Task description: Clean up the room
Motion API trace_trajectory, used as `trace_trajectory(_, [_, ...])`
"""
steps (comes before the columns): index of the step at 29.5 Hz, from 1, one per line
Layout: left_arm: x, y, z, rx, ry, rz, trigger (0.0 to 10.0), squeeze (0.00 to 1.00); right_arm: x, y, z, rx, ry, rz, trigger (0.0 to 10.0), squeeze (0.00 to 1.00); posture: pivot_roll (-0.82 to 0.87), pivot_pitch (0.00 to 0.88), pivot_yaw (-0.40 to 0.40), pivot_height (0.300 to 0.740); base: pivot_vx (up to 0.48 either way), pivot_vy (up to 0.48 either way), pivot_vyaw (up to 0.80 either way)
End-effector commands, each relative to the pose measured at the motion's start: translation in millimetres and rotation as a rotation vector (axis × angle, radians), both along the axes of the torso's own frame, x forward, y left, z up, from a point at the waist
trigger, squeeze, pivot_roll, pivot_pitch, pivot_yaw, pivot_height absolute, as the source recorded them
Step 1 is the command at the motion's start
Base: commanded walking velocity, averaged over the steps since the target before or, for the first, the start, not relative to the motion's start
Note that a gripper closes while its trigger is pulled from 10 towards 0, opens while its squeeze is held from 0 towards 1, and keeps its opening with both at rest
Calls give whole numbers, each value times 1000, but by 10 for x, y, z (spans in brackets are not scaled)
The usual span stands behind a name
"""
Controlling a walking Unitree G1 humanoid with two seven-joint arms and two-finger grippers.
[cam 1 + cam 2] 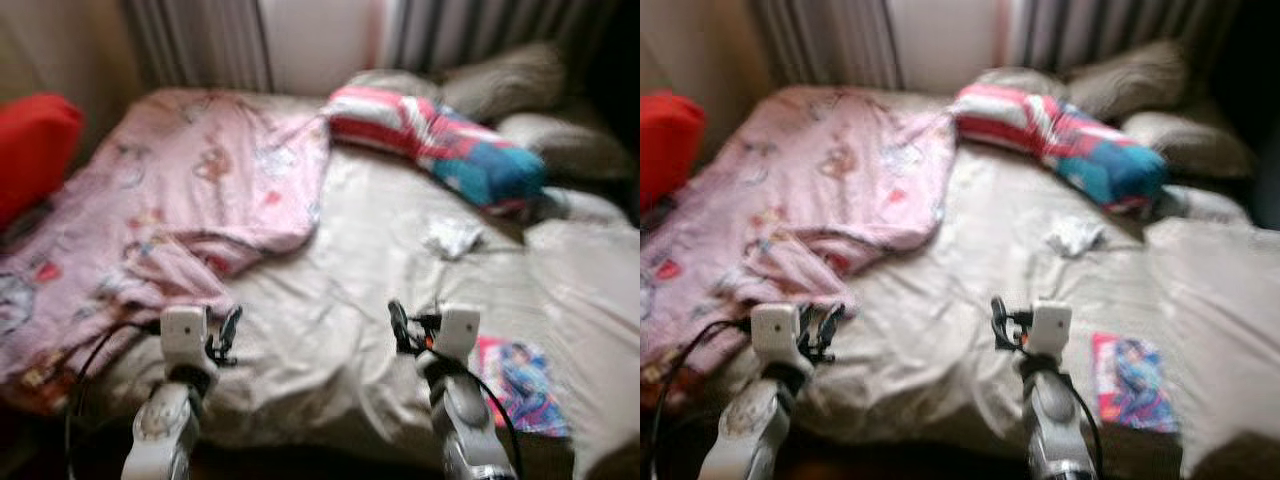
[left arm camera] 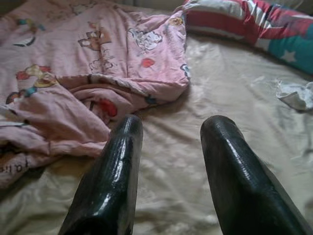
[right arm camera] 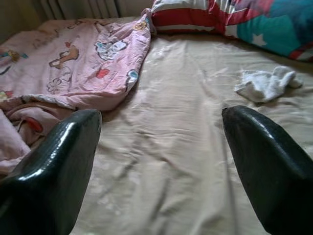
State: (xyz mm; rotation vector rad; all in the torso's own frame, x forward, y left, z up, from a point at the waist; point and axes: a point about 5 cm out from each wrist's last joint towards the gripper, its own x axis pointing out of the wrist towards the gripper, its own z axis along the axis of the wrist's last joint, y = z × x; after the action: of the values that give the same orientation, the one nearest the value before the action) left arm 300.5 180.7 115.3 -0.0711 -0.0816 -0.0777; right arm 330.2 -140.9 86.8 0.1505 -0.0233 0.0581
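Note:
A beige-sheeted bed (image 1: 350, 290) lies before me. A crumpled pink cartoon-print blanket (image 1: 190, 190) covers its left half. Toward the head lies a red, white and blue pillow (image 1: 430, 140). A small crumpled white cloth (image 1: 452, 237) rests on the sheet right of centre; it is also visible in the right wrist view (image 3: 266, 83). A colourful flat book or magazine (image 1: 520, 385) lies at the near right edge. My left gripper (image 1: 227, 335) hovers open at the bed's near edge beside the blanket's folded corner (image 2: 98, 103). My right gripper (image 1: 400, 325) is open over bare sheet, holding nothing.
A red cushion (image 1: 35, 145) sits at the far left off the bed. Grey-beige pillows (image 1: 510, 80) are piled at the head on the right. Striped curtains (image 1: 200, 40) hang behind. The head views are blurred.

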Motion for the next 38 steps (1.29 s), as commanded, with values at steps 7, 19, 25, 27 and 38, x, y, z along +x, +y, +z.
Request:
trace_trajectory(7, [1, -33, -24, -2, 15, -20, 10000, 0, -39, -44, -73, 14, 29, -19, 10000, 0, 97, 234, -14, 740, 0, 480, 0])
trace_trajectory(19, [0, -33, -27, 0, 17, -21, 10000, 0, -39, -16, -85, 13, 36, -7, 10000, 0, 98, 230, -15, 740, 0, 480, 0])
trace_trajectory(25, [-3, -13, -60, 9, 31, -20, 10000, 0, -36, -2, -85, 12, 36, -1, 10000, 0, 98, 220, -13, 740, 0, 480, 0])
trace_trajectory(27, [-3, 1, -94, 15, 49, -19, 10000, 0, -36, -2, -86, 12, 36, -1, 10000, 0, 98, 220, -13, 740, 0, 240, 0])
trace_trajectory(38, [-207, 322, -1071, 164, 549, 3, 10000, 0, -9, 38, -85, 18, 40, 1, 10000, 0, 109, 194, -1, 740, 0, 0, 0])
